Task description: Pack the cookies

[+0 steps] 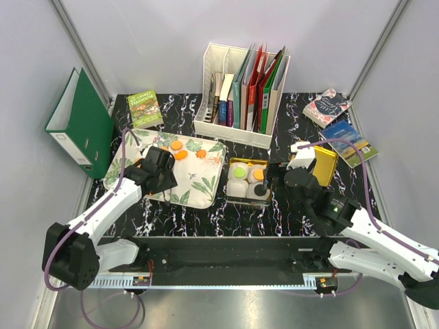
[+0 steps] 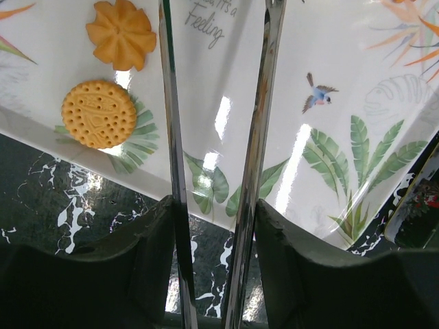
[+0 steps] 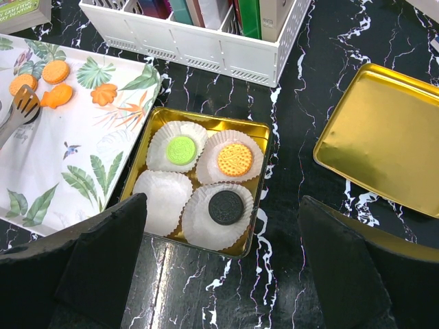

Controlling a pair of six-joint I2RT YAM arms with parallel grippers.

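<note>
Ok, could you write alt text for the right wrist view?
A gold tin holds four paper cups: three carry a green cookie, an orange cookie and a black cookie, one empty. A lid lies right of it, a floral tray left; the right gripper is open.

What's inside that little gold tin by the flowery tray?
Four white paper cups fill the gold tin: one holds a green cookie, one an orange cookie, one a black cookie, and one is empty. The cups cover the tin's floor.
</note>
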